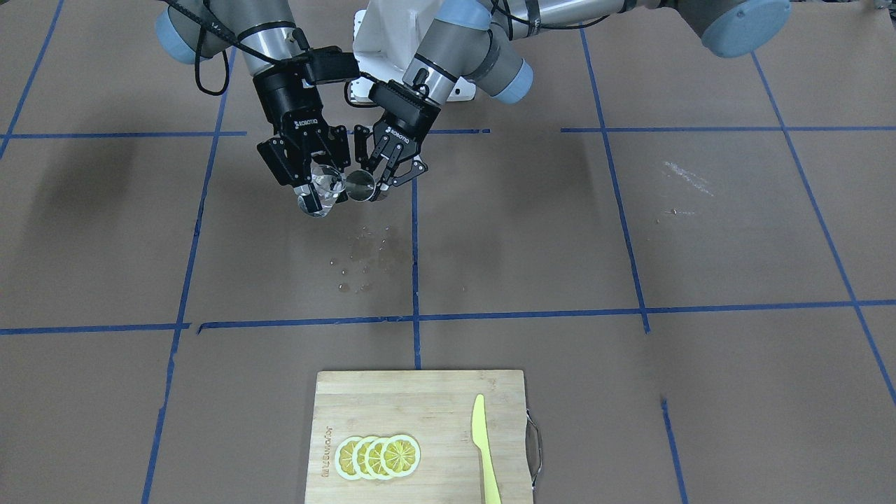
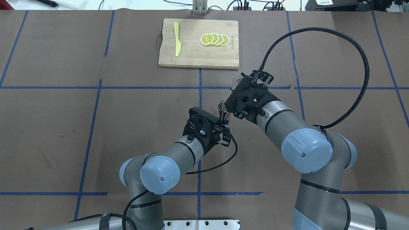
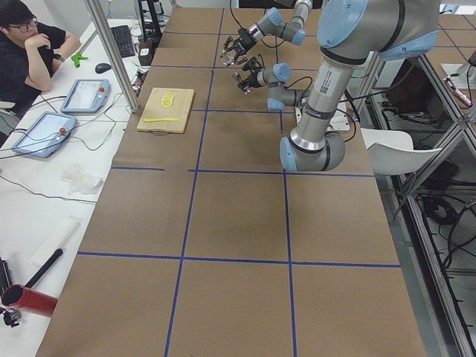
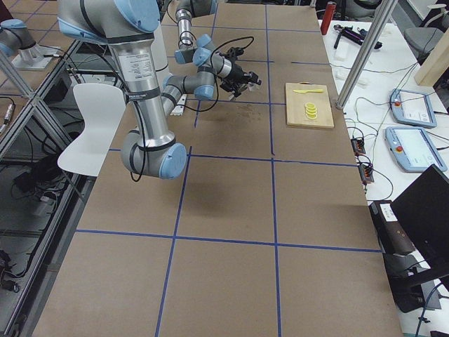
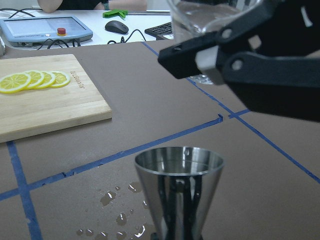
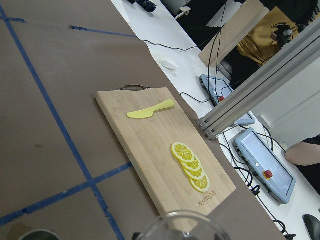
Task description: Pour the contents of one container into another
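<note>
My left gripper (image 1: pixel 369 187) is shut on the grey metal jigger (image 1: pixel 361 185), holding it upright above the table; the left wrist view shows its open top cone (image 5: pixel 179 172) close up. My right gripper (image 1: pixel 316 194) is shut on the clear glass cup (image 1: pixel 323 187), which hangs right beside the jigger and slightly higher. From the left wrist the cup (image 5: pixel 205 17) sits above and beyond the jigger, clamped by black fingers (image 5: pixel 200 52). In the right wrist view only the cup's rim (image 6: pixel 180 225) shows at the bottom. Overhead, the jigger (image 2: pixel 221 107) peeks out between both wrists.
Spilled drops (image 1: pixel 360 259) wet the brown paper under the grippers. A wooden cutting board (image 1: pixel 420 406) with lemon slices (image 1: pixel 378 456) and a yellow knife (image 1: pixel 483 448) lies on the operators' side. A person (image 3: pixel 30 44) sits by tablets past the table edge.
</note>
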